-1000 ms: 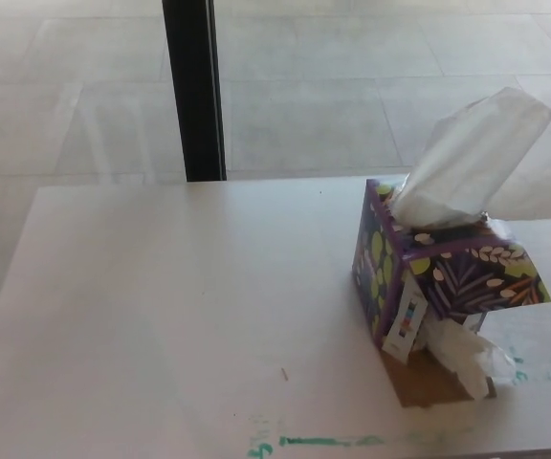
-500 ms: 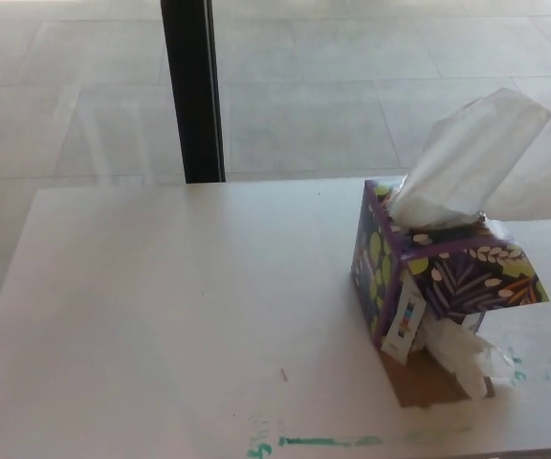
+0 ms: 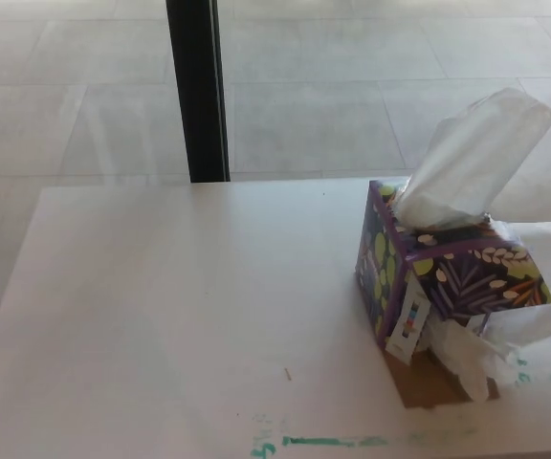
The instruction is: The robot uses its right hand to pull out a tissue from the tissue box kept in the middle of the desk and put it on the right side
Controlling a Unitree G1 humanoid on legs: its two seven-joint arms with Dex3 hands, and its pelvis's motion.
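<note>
A purple leaf-patterned tissue box [image 3: 438,277] stands on the right part of the white tabletop [image 3: 180,316], a tissue [image 3: 481,158] sticking up from its top slot. More crumpled white tissue [image 3: 534,316] lies just beside the box on its right. Neither robot hand shows, so their state can't be told
</note>
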